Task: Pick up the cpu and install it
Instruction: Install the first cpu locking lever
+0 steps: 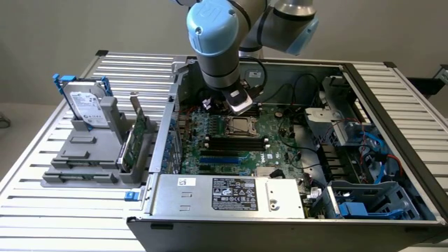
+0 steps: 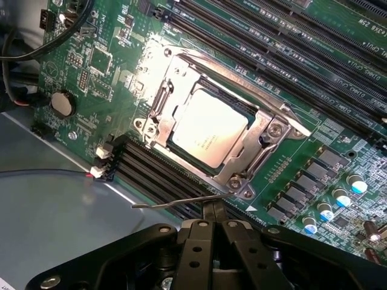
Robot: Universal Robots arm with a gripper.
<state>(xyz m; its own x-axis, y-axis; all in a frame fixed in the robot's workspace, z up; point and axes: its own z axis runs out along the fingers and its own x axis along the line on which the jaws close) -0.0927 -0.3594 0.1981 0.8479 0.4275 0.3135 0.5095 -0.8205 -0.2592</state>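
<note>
Cpu point(image 2: 208, 124) is sitting flat inside the socket frame point(image 2: 266, 136), its metal top showing. Nearest, the fingers point(image 2: 207, 212) are pressing together on nothing, hovering just outside the socket frame, beside the end of a thin lever point(image 2: 172, 205). Beyond the socket frame, memory slots point(image 2: 272, 42) are running in rows. Doing this step well is depending, I judge, on the chip lying level and square, with nothing snagging the lever.

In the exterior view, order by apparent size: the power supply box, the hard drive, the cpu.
Largest: power supply box.
Then the hard drive.
Smallest: the cpu, seated in its socket.
</note>
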